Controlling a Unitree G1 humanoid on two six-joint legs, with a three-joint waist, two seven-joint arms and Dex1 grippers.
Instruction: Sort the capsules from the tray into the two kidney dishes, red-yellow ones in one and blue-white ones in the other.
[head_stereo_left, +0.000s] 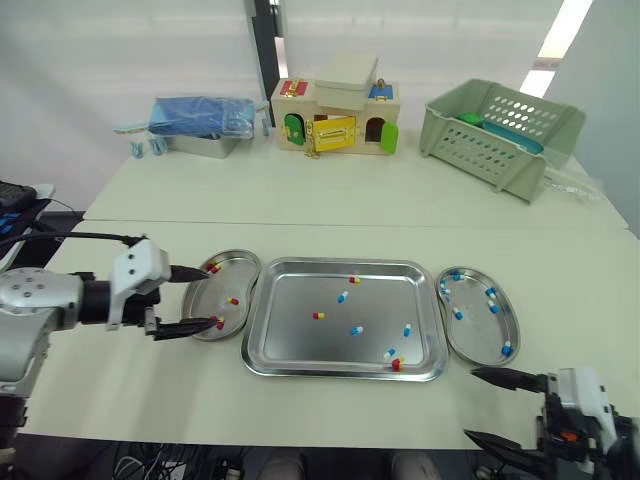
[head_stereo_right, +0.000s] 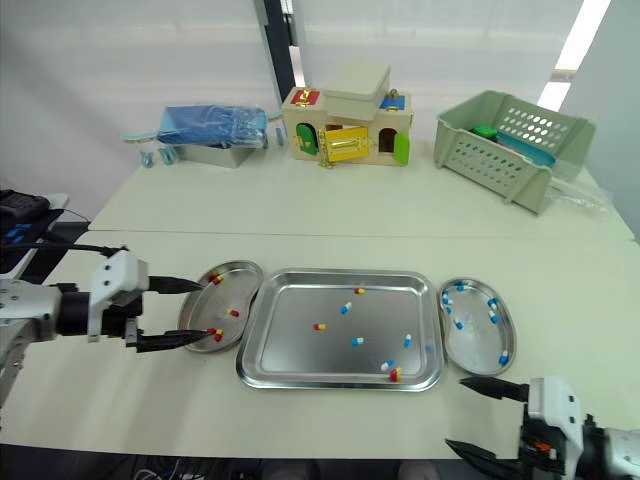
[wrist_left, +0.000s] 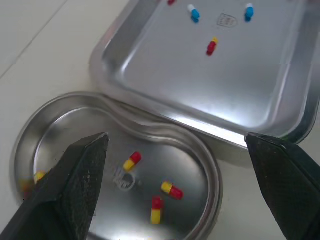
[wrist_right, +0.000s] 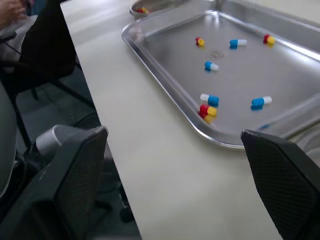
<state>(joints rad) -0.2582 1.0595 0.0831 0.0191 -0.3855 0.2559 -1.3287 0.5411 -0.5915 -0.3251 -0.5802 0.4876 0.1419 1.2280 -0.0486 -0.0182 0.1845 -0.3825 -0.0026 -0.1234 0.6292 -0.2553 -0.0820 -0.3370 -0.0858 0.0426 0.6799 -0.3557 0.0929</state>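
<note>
The sort is partly done: my left kidney dish (head_stereo_left: 228, 280) holds a few red-yellow capsules and nothing else, and my right kidney dish (head_stereo_left: 478, 330) holds several blue-white ones. The tray (head_stereo_left: 295, 345) between them has seven capsules left, three red-yellow and four blue-white by my count, scattered and mostly well apart. My left gripper (head_stereo_left: 208, 298) hangs over the left dish with its fingers spread and nothing between them. My right gripper (head_stereo_left: 472, 403) is low at the table's front edge, near the tray's front right corner, also spread and empty. I judge both arms free for another pick. The awkward spot is the tray's front right rim, where a red-yellow capsule (head_stereo_left: 396, 364) lies right beside a blue-white capsule (head_stereo_left: 389, 353), close under the raised wall. There is little room for fingers there. The left dish sits against the tray's side and the right dish just beside it, so crossings are short. The table (head_stereo_left: 330, 200) behind is bare up to the toy house (head_stereo_left: 338, 118) and basket (head_stereo_left: 500, 130).
</note>
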